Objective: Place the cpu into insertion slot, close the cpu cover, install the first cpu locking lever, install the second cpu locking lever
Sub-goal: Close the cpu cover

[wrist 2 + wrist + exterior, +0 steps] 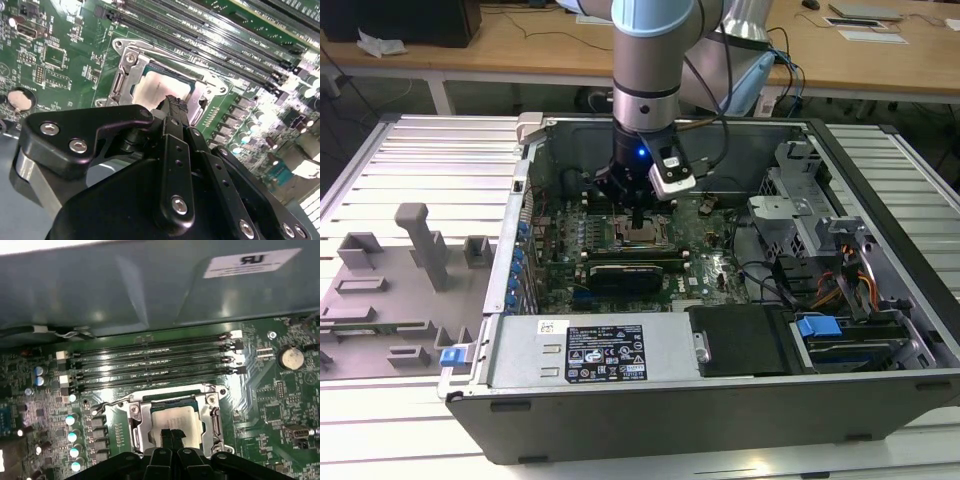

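Observation:
The cpu (176, 416) (156, 86), a silver-grey square chip, lies flat in the insertion slot (644, 237) on the green motherboard. The cpu cover (134, 424) (121, 82), a metal frame, lies down around the chip, whose top shows through its window. My gripper (171, 433) (173, 102) (636, 216) stands straight over the socket, shut, its black fingertips pressed together with nothing between them. The tips are at the chip's near edge; contact cannot be told. A thin wire locking lever (112, 404) runs along one side of the socket frame.
Several long black memory slots (150, 367) lie beside the socket. A black graphics card (625, 272) sits just in front of it in the exterior view. The open case walls (620, 355), drive cages (800, 200) and cables (820, 290) surround the board. Grey fixtures (420, 245) stand at the exterior view's left.

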Controlling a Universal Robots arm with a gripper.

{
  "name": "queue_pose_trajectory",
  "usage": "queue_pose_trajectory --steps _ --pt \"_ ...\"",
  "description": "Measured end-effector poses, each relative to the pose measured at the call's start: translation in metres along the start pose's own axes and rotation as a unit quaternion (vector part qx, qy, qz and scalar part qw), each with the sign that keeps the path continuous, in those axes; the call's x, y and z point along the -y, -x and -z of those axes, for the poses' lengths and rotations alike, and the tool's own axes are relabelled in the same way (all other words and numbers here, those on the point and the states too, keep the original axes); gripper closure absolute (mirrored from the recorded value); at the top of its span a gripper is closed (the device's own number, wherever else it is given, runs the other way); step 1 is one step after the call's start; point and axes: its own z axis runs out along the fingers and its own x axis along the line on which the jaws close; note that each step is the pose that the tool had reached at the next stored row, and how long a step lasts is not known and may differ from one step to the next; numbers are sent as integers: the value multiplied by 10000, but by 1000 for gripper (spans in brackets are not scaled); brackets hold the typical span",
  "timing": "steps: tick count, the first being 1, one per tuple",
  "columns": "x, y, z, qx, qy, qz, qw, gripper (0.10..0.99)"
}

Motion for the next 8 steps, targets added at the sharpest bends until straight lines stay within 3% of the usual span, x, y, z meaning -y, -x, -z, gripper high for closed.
queue_pose_trajectory --steps 8 --pt "40 -37 -23 -3 5 332 9994 980"
